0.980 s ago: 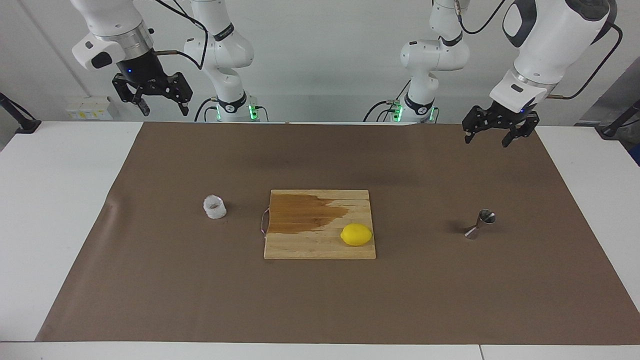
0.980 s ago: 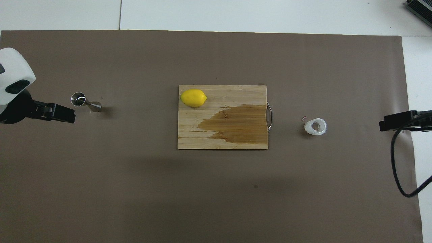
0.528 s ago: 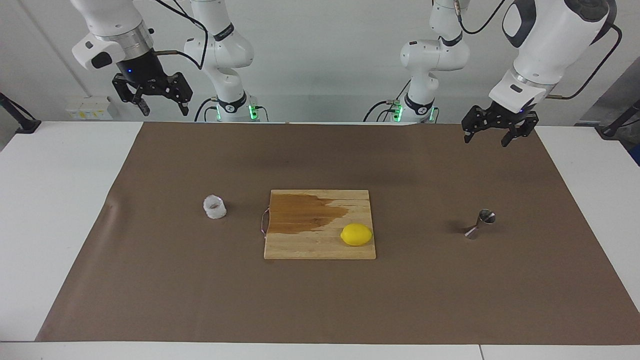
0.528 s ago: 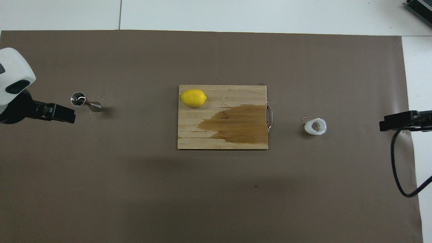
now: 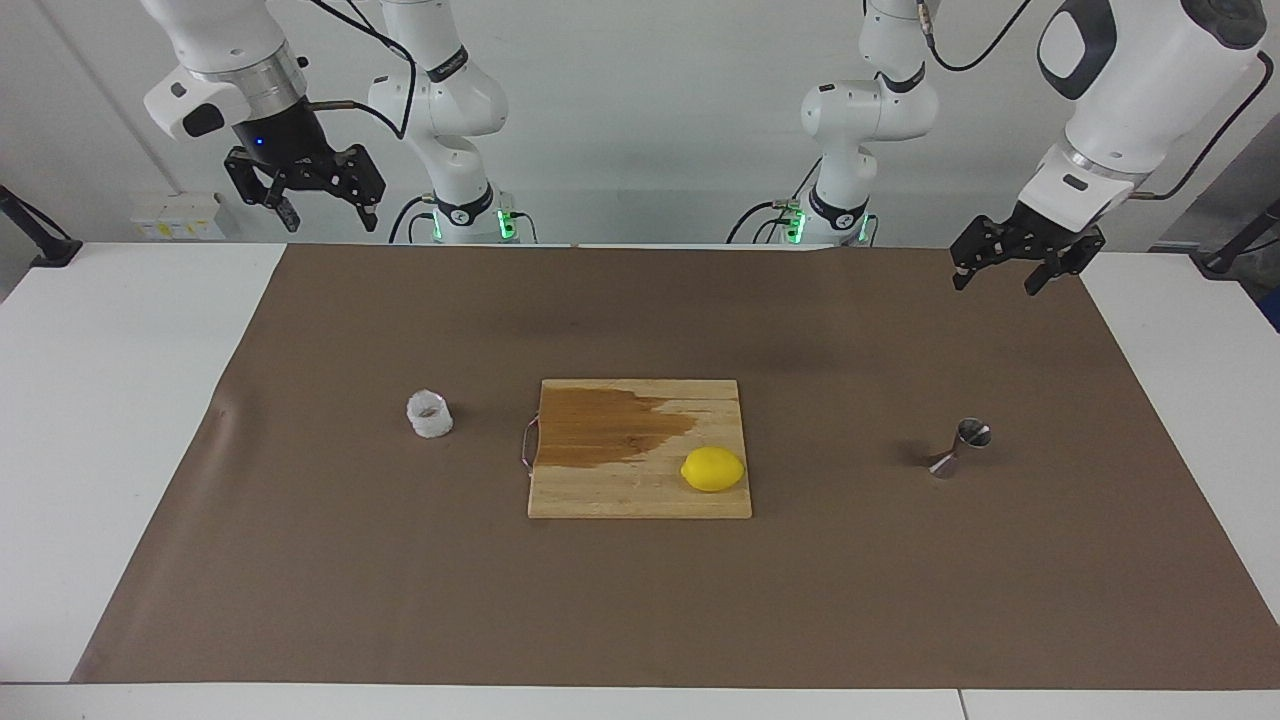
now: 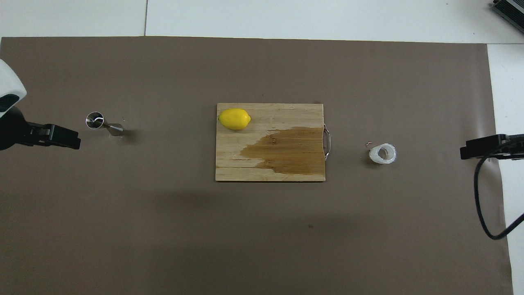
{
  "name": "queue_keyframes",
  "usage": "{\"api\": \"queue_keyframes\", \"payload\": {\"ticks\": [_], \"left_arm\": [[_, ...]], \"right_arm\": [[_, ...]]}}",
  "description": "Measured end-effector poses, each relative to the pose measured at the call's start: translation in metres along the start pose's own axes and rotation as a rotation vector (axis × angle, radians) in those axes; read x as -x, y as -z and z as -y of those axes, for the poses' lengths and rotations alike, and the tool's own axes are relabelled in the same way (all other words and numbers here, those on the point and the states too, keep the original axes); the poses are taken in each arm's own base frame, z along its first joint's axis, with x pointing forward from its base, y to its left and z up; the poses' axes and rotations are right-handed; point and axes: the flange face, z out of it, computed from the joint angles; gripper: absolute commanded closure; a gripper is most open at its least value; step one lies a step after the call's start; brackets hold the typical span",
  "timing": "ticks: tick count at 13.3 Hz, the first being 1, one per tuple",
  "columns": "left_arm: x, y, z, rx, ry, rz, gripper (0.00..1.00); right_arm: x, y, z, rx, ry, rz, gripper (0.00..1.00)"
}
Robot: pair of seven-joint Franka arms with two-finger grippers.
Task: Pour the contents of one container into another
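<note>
Grippers both open, empty: left gripper (image 5: pixel 1028 270), right gripper (image 5: pixel 312 196). Cup (image 5: pixel 429 414) beside board (image 5: pixel 640 495) handle; jigger (image 5: pixel 958 446) toward left arm's end. Risk: crinkly cup crushes, or narrow jigger tips.

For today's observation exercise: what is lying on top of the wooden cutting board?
A yellow lemon sits on the cutting board, at its corner toward the left arm's end. A dark wet-looking stain covers another part. What lies under the board is hidden.
</note>
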Motion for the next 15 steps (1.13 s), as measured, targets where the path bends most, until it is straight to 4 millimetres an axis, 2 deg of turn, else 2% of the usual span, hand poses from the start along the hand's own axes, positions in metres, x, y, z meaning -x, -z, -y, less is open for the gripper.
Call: {"api": "queue_keyframes", "payload": {"ticks": [2,6,10,15], "left_arm": [[-0.024,-0.010,0.020,0.026,0.077,0.007,0.00],[-0.084,-0.049,0.058,0.075,0.337,0.054,0.00],[-0.112,-0.094,0.102,0.184,0.656,0.143,0.00],[-0.135,-0.135,0.159,0.287,0.898,0.200,0.00]], "right_arm": [[0.000,0.000,0.000,0.000,0.000,0.000,0.00],[0.000,0.000,0.000,0.000,0.000,0.000,0.00],[0.000,0.000,0.000,0.000,0.000,0.000,0.00],[0.000,0.000,0.000,0.000,0.000,0.000,0.00]]}}
